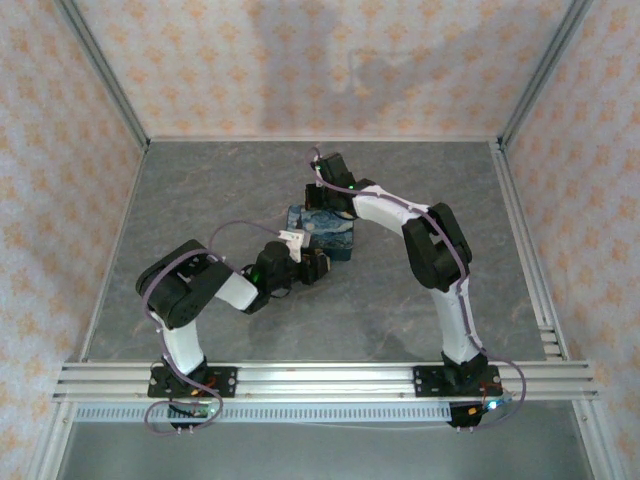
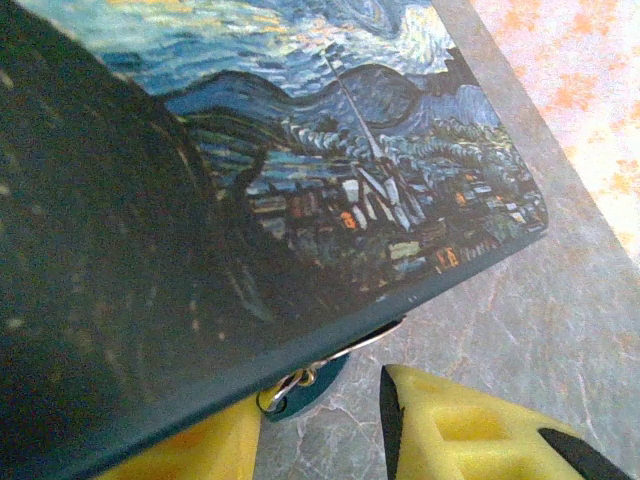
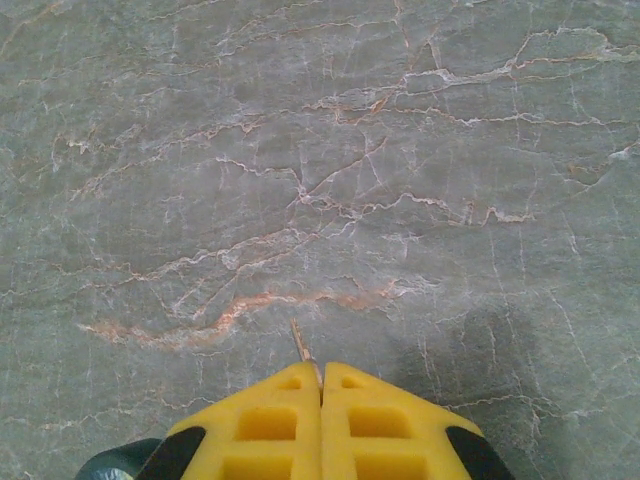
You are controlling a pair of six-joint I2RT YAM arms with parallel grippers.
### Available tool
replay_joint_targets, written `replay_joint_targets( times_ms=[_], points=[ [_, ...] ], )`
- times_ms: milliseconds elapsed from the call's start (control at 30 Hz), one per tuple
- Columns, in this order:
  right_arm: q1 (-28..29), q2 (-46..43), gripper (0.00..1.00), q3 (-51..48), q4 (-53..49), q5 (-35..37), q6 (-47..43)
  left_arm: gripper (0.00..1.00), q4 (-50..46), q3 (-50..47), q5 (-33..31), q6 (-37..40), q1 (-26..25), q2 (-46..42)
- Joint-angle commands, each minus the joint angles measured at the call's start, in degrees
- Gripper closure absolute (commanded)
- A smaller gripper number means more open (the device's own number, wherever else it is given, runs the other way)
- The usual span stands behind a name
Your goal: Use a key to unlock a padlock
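From where I stand, the starry-night tin (image 1: 333, 240) lies in the middle of the grey marbled table (image 1: 200, 190), and both arms crowd in on it. The left arm (image 1: 185, 290) reaches in from the near left, its wrist close against the tin's near side. Through its wrist camera the painted lid slants across most of the frame and gets in the way. One yellow finger (image 2: 200, 452) pokes out from under the tin's dark edge, and the other stands clear to the right. The left gripper (image 2: 315, 400) is partly open with nothing pinched.

In the gap between those fingers, just below the tin's edge, sits the padlock (image 2: 314, 388) — a small dark bluish lump with a thin wire ring (image 2: 283, 390) beside it. The tin's edge covers most of it, so I can't tell how its shackle stands.

The right arm (image 1: 440, 245) arches over from the near right and bends across toward the tin's far side. The right gripper (image 3: 321, 372) points down at bare marbled table. Its two yellow pads are pressed together, and a thin brassy sliver — the key (image 3: 300, 345) — sticks out of the seam between them. A dark rounded shape (image 3: 120, 462) peeks in at the lower left of that view, too cropped to name.

Patterned papered walls (image 1: 300, 60) close in the table, and aluminium rails (image 1: 320, 378) along the near edge carry both bases.
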Motion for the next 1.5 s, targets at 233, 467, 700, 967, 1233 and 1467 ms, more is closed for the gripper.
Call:
replay_joint_targets(
  times_ms=[233,467,700,967,1233,1467],
  points=[
    [0.39,-0.91,1.0,-2.12,-3.56,0.36,0.0,0.36,5.2,1.67,1.89,-1.93,0.7,1.94],
    [0.39,-1.1,1.0,-2.2,-3.56,0.21,0.11,0.34,-1.69,3.15,-4.6,-1.73,0.54,2.61],
    [0.39,-1.2,1.0,-2.21,-3.35,0.03,0.28,0.51,-0.37,2.58,-4.28,-1.52,0.31,1.9],
    [0.39,-1.54,1.0,-2.99,-2.85,0.11,0.26,0.5,3.45,1.84,0.76,-2.02,0.44,0.89],
    [0.39,-1.66,1.0,-3.06,-2.77,0.16,0.27,0.65,4.92,-0.21,1.65,-2.92,0.62,-0.98],
    [0.41,-1.6,1.0,-3.57,-2.63,0.44,0.33,0.78,6.25,-1.28,2.02,-3.78,0.99,-1.85]
  ],
)
